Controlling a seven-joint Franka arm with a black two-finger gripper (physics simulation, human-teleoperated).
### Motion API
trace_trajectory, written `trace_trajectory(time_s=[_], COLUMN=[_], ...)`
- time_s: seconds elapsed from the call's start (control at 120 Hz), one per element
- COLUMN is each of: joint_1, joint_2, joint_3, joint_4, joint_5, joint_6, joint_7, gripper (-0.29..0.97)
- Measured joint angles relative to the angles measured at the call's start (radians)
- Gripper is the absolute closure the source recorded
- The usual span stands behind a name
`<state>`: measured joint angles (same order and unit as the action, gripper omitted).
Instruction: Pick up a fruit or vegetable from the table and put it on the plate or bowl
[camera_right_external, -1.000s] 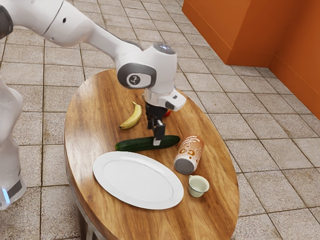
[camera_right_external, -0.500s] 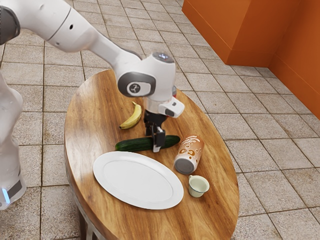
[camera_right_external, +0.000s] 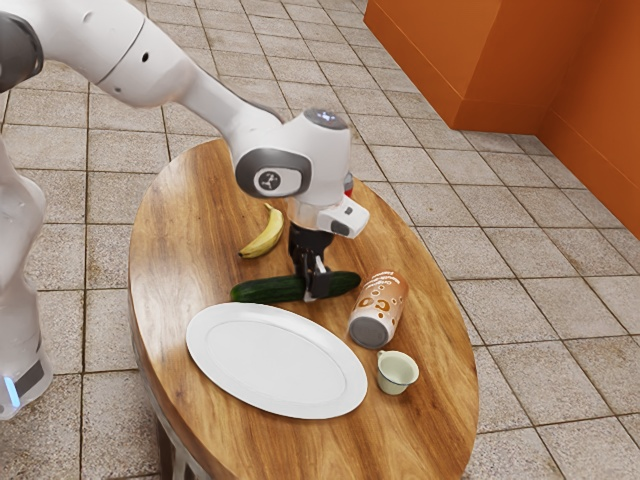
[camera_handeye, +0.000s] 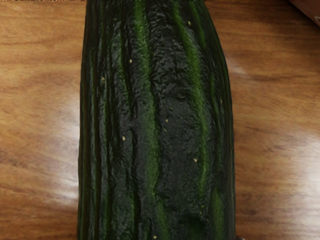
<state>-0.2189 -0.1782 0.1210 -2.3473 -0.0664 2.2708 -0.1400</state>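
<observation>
Wrist view: a dark green cucumber (camera_handeye: 155, 125), ribbed and pebbly, lies on a glossy wooden table (camera_handeye: 40, 100). It looks firm, weighty and slightly slick, so its middle seems the balanced hold. The black gripper (camera_right_external: 312, 283) sits there; whether it grips, I cannot tell.

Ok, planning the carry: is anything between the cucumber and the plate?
Nothing visible does. The cucumber lies just beyond the white plate, with only bare table between them. The tipped can and small cup sit toward the exterior view's right, off that path.
</observation>
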Motion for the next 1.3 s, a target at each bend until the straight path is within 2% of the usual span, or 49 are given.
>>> trace_trajectory(time_s=[0.083,0.183,0.308,0.333,0.517,0.625,0.683,0.767,0.8,0.942,1.008,1.083,1.3], joint_1=[0.0,0.001,0.004,0.004,0.0,0.001,0.005,0.009,0.008,0.004,0.004,0.004,0.002], joint_2=[-0.001,0.0,-0.001,-0.003,-0.014,-0.017,-0.021,-0.027,-0.029,-0.055,-0.058,-0.059,-0.072], joint_3=[0.0,0.0,0.003,0.003,0.003,0.004,0.004,0.004,0.004,0.005,0.005,0.005,0.005], joint_4=[-0.01,-0.024,-0.04,-0.04,-0.041,-0.054,-0.065,-0.069,-0.067,-0.062,-0.063,-0.063,-0.063], joint_5=[0.001,0.0,0.002,0.003,0.006,0.011,0.012,0.013,0.023,0.061,0.072,0.082,0.091], joint_6=[0.015,0.04,0.076,0.081,0.102,0.1,0.09,0.077,0.073,0.059,0.055,0.049,0.012], joint_7=[-0.005,-0.011,-0.015,-0.016,-0.015,-0.019,-0.02,-0.021,-0.02,-0.019,-0.022,-0.027,-0.037], gripper=[0.45,0.45,0.16,0.14,0.42,0.44,0.39,0.16,0.12,0.39,0.46,0.48,0.44])
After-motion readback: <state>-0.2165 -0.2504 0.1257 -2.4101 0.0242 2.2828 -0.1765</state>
